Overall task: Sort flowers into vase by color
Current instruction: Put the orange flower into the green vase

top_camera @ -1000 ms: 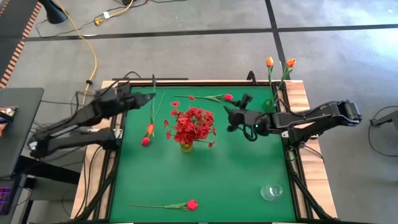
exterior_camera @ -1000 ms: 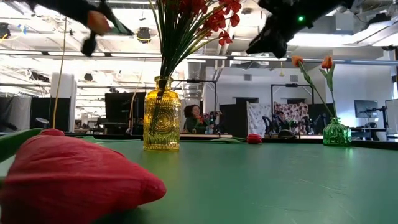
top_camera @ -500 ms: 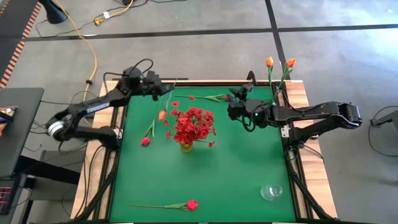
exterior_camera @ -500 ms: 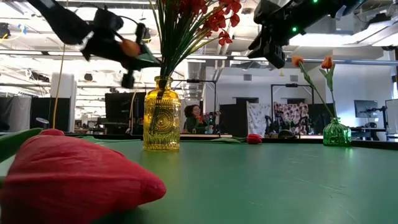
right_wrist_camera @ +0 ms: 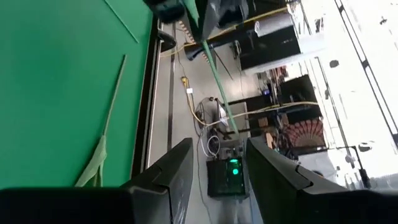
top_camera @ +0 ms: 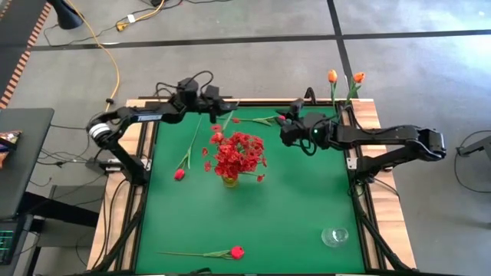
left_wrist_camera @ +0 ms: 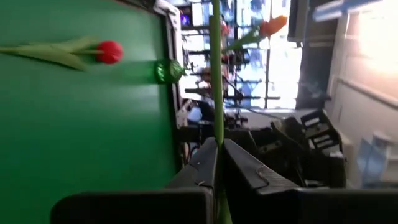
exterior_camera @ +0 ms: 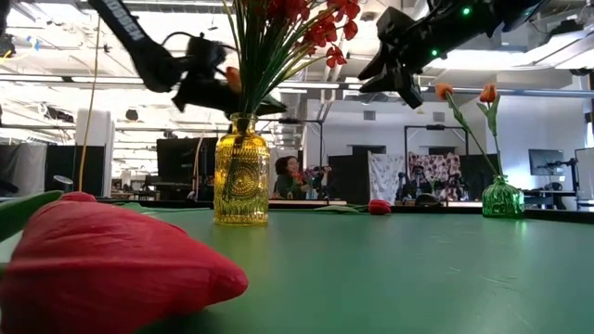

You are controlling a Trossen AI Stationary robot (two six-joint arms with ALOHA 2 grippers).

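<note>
My left gripper is over the table's far edge, behind the yellow vase, shut on an orange-budded flower. Its bud shows beside the gripper in the low view. My right gripper hovers open and holding nothing at the far right, to the left of the green vase, which holds two orange tulips. Bushy red sprigs stand in the yellow vase. Red-pink tulips lie flat on the mat at the left, the far edge and the near edge. My left gripper pinches the flower's thin green stem between its two fingers. It comes in about level from the table's left, and the stem crosses the fingers. A long bare length of stem sticks out past them. The flower is lifted clear of the table.
A clear glass vase stands at the near right of the green mat. Cables run along the table's far edge. The room behind the table holds people and equipment.
My left gripper has swung from the table's left side toward the far edge and the right, sinking and rolling its wrist. It carried the orange flower, which turned about, up to the yellow vase's stems. My right gripper has rolled and shifted slightly toward the far edge.
</note>
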